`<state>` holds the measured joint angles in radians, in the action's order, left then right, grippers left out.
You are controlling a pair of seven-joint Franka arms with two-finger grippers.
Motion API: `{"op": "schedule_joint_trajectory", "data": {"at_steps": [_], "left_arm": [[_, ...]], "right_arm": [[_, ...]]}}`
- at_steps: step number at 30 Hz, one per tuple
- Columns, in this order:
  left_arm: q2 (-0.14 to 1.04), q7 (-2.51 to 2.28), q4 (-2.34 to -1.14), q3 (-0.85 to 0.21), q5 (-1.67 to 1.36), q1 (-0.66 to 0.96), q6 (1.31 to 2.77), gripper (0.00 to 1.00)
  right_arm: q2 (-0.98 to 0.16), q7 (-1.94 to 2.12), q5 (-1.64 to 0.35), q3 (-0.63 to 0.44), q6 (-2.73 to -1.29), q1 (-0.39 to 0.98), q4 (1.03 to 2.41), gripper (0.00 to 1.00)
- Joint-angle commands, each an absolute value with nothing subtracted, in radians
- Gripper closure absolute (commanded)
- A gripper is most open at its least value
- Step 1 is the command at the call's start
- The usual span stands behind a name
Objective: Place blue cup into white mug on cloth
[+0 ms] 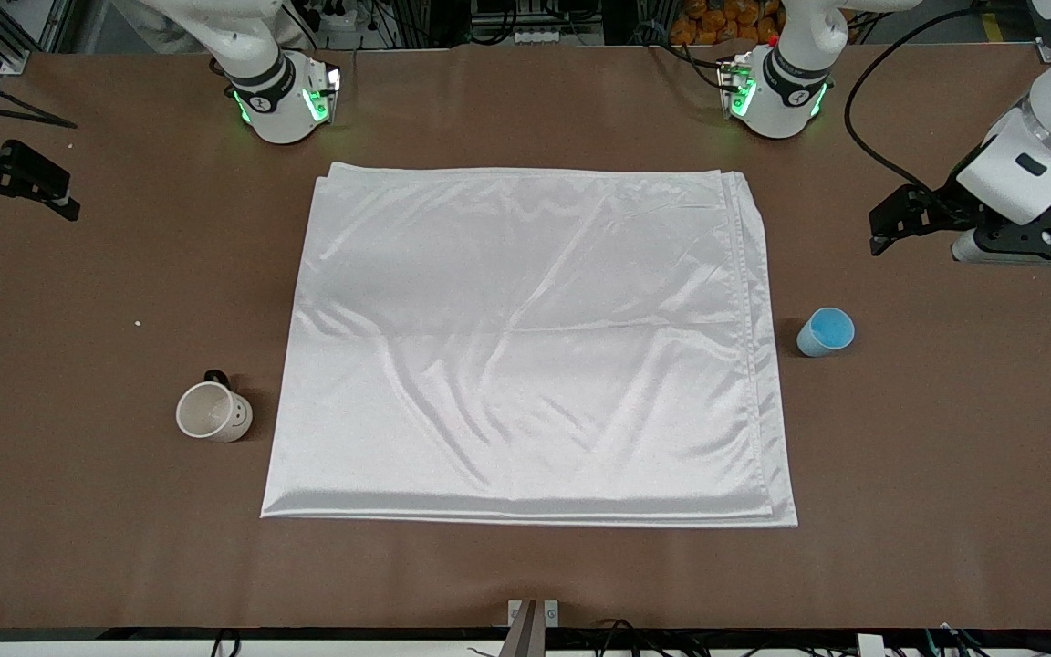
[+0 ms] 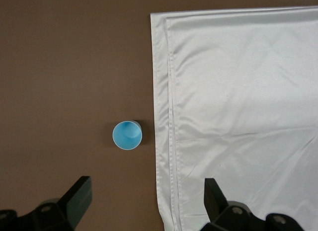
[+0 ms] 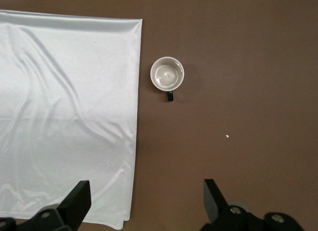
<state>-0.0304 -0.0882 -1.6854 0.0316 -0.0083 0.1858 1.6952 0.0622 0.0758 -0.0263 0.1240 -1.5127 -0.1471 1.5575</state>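
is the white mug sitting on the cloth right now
No, the white mug stands on the bare brown table beside the cloth, toward the right arm's end, not touching it.

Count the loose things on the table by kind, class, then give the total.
Cups: 1, the blue cup
Mugs: 1, the white mug
Cloths: 1, the cloth
Total: 3

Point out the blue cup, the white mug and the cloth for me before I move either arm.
blue cup [image 1: 825, 332]: front view, on its blue inside by the rim.
white mug [image 1: 213, 412]: front view, on its open mouth.
cloth [image 1: 525, 347]: front view, on its wrinkled middle.
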Motion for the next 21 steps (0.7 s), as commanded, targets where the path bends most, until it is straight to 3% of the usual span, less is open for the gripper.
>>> {"op": "schedule_joint_trajectory", "data": {"at_steps": [1,9,21], "left_arm": [[-0.018,-0.114,-1.724,0.031,0.006,0.184,1.721,0.0],[-0.035,-0.114,-1.885,0.031,0.006,0.183,1.867,0.0],[-0.051,-0.112,-2.1,0.035,0.006,0.152,2.057,0.0]], "right_arm": [[0.075,0.061,-0.012,0.127,-1.522,-0.149,1.572,0.0],[0.06,0.061,-0.015,0.127,-1.565,-0.147,1.643,0.0],[0.035,0.061,-0.015,0.126,-1.81,-0.147,1.905,0.0]]}}
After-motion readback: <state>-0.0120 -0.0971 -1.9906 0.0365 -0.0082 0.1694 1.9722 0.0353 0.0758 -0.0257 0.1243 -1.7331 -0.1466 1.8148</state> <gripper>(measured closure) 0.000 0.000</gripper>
